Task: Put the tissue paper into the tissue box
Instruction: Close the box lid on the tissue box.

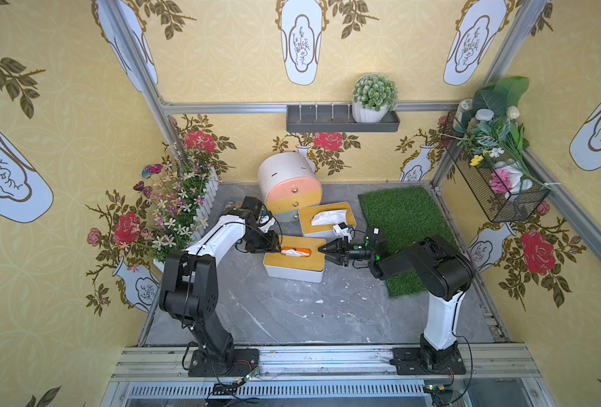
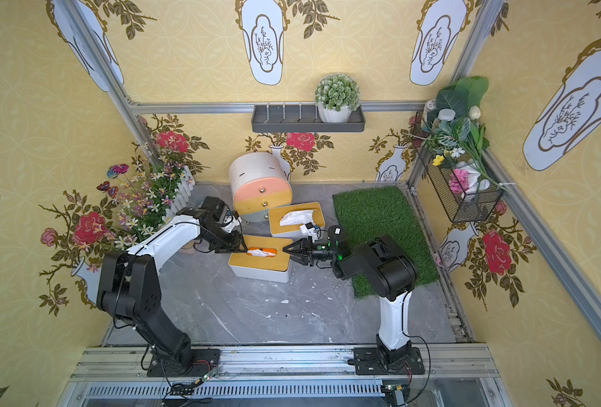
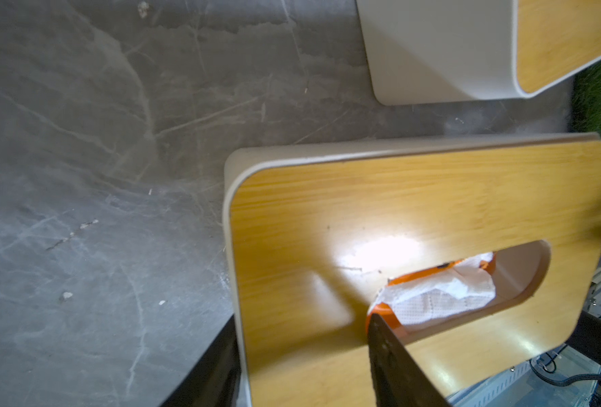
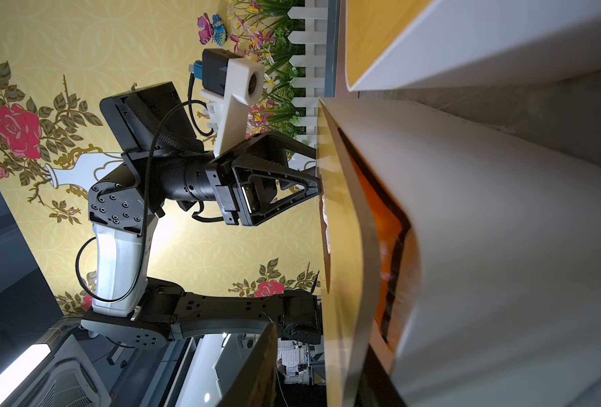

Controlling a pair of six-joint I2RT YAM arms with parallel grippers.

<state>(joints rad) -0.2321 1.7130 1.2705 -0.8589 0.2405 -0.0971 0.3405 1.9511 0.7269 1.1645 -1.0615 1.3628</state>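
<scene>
Tissue point(image 3: 443, 292) sits down in the slot of the nearer box point(image 1: 292, 273). Left gripper point(image 1: 275, 251) clamped on its left end, one finger point(image 3: 394, 359) in the slot. Right gripper point(image 1: 322, 250) at the right end, jaws apart.

- We find both top views bright and evenly lit, sharp through the middle, while the straight metal rails point(image 1: 292, 106) bow and lean toward the frame edges.
- Shadows on the table point(image 1: 292, 310) are faint and soft-edged.
- In the left wrist view a white glare patch burns out part of the tissue box point(image 3: 433, 197) lid, and the table looks slightly smeared.
- In the right wrist view the near box wall is a pale blur, while the wallpaper point(image 4: 62, 53) behind stays crisp.
</scene>
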